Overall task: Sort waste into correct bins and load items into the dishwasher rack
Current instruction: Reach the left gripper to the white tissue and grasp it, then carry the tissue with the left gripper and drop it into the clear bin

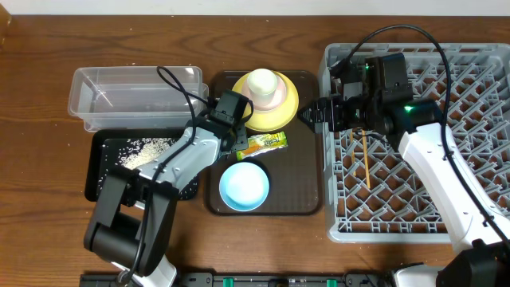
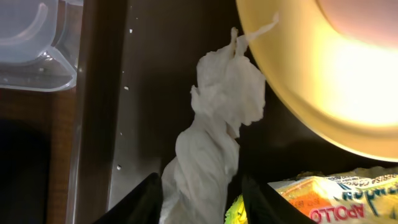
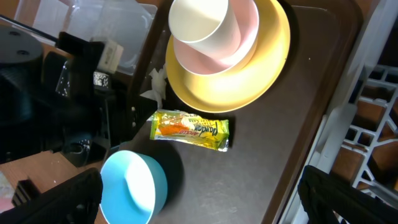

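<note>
My left gripper point(image 1: 236, 134) point(image 2: 199, 205) is closing on the crumpled white tissue point(image 2: 217, 124), on the brown tray beside the yellow plate point(image 1: 280, 112) point(image 2: 311, 93). The tissue's top touches the plate's rim. A pink bowl point(image 3: 239, 43) and a white cup point(image 1: 261, 81) point(image 3: 199, 22) are stacked on the plate. The green-and-yellow snack wrapper point(image 1: 267, 143) point(image 3: 189, 130) lies below the plate. The light blue bowl point(image 1: 244, 185) point(image 3: 127, 186) sits at the tray's front. My right gripper point(image 1: 312, 114) point(image 3: 199, 199) is open and empty over the tray's right side. Two chopsticks point(image 1: 365, 159) lie in the grey rack point(image 1: 470, 72).
The clear tub point(image 1: 135, 92) point(image 2: 31, 37) stands at the back left. In front of it, the black tray point(image 1: 100, 171) holds rice scraps point(image 1: 147, 150). The dark brown serving tray point(image 1: 307, 183) lies between the bins and the rack. A few rice grains are scattered on the serving tray.
</note>
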{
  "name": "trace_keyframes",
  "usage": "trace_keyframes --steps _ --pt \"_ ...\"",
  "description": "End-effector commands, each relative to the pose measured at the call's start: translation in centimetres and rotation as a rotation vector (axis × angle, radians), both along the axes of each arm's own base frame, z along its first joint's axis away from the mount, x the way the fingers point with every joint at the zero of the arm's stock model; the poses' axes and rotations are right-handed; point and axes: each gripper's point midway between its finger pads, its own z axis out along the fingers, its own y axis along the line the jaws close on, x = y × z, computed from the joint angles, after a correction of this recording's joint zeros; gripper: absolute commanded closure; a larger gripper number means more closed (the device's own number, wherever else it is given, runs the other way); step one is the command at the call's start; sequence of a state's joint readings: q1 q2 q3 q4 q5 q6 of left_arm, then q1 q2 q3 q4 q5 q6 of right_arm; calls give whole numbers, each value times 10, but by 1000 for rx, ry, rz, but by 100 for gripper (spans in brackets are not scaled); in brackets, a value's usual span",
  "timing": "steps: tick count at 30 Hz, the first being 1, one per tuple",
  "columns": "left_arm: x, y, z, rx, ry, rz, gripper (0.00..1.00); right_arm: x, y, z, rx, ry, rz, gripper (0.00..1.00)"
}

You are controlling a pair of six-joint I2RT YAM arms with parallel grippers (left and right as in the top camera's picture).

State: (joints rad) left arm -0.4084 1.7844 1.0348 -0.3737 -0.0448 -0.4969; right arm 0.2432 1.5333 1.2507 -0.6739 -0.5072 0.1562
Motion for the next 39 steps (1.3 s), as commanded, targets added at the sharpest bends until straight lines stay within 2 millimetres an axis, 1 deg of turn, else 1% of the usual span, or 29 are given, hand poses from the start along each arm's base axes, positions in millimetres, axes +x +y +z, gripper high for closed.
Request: trace_keyframes --steps 1,6,7,8,9,11,13,16,20,22,25,26,27,28,30,32,34,36,39 --pt "4 4 -5 32 -4 -1 63 -1 5 9 17 -16 12 1" --pt "6 4 -4 30 -10 -1 81 -1 5 9 17 -15 12 1" --pt "6 4 -4 29 -12 -1 81 -1 5 9 17 -16 12 1" --pt "7 3 -3 27 -15 -1 86 -1 5 9 17 -16 12 1" --pt "7 3 -2 25 -21 -1 88 -1 5 9 17 -16 12 1" --pt "11 1 6 19 -41 -8 92 -1 5 9 17 -16 12 1" --pt "16 -1 21 11 -80 -27 94 -1 5 9 17 -16 12 1" --pt "21 -3 55 -18 -156 -29 94 -1 5 9 17 -16 12 1" --pt "14 1 96 -45 -228 -26 94 -1 5 9 17 -16 12 1" --pt "13 6 121 -42 -293 -17 94 -1 5 9 17 -16 12 1" --pt "15 21 163 -32 -416 32 94 -1 5 9 17 -16 12 1" --pt "17 31 181 -29 -469 62 94 -1 5 9 17 -16 12 1" --pt "19 37 192 -29 -500 82 94 -1 5 9 17 -16 12 1" --pt "22 48 207 -25 -546 115 94 -1 5 9 17 -16 12 1" --pt "28 69 227 -25 -620 175 94 -1 5 9 17 -16 12 1" --pt "37 90 239 -5 -673 210 94 -1 5 9 17 -16 12 1" --pt "45 109 240 12 -691 255 94 -1 5 9 17 -16 12 1" --pt "52 129 233 31 -682 303 93 -1 5 9 17 -16 12 1" --pt "62 155 208 69 -624 363 93 -1 5 9 17 -16 12 1"
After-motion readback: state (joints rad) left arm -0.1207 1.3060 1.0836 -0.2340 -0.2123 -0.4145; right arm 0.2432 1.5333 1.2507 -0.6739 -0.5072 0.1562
